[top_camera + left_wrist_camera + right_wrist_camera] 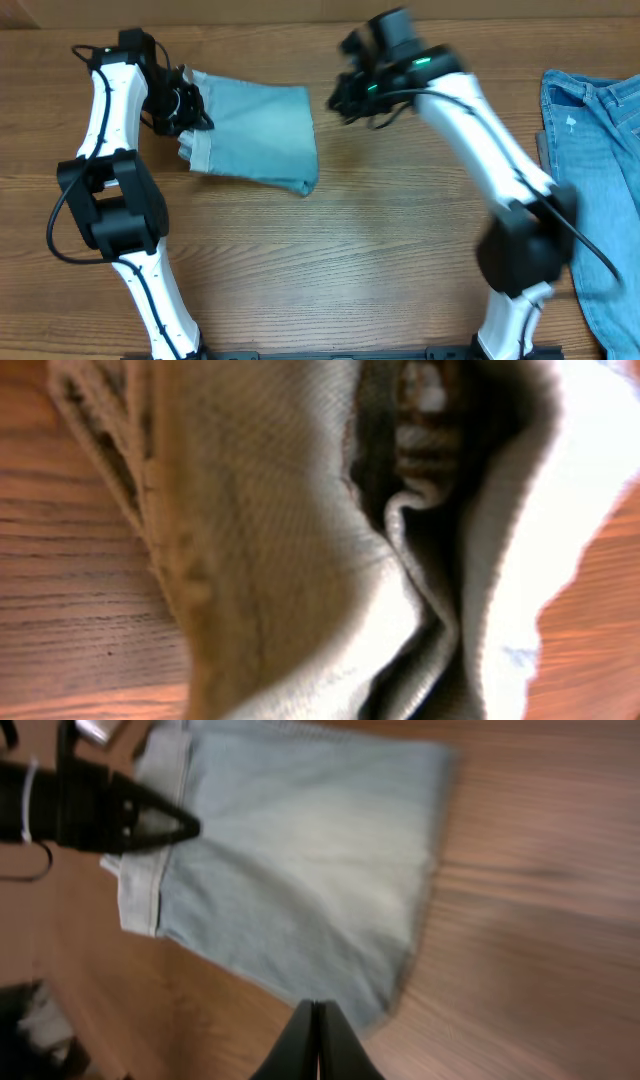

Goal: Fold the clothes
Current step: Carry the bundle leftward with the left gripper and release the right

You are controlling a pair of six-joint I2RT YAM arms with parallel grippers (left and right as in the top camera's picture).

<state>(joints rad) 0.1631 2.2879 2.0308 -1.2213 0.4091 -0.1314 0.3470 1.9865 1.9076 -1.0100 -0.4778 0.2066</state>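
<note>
The pale blue denim shorts (pixel 262 135) lie folded at the back left of the table. They also show in the right wrist view (pixel 300 870). My left gripper (pixel 186 112) is at the shorts' left edge, by the waistband, and looks shut on the cloth. In the left wrist view the cloth (pixel 300 560) fills the frame at very close range and hides the fingers. My right gripper (pixel 346 98) hovers just right of the shorts, apart from them. Its fingers (pixel 317 1012) are pressed together with nothing between them.
Another blue denim garment (pixel 600 150) lies spread along the table's right edge, just right of the right arm's base. Bare wood table (pixel 330 260) lies in front of the shorts.
</note>
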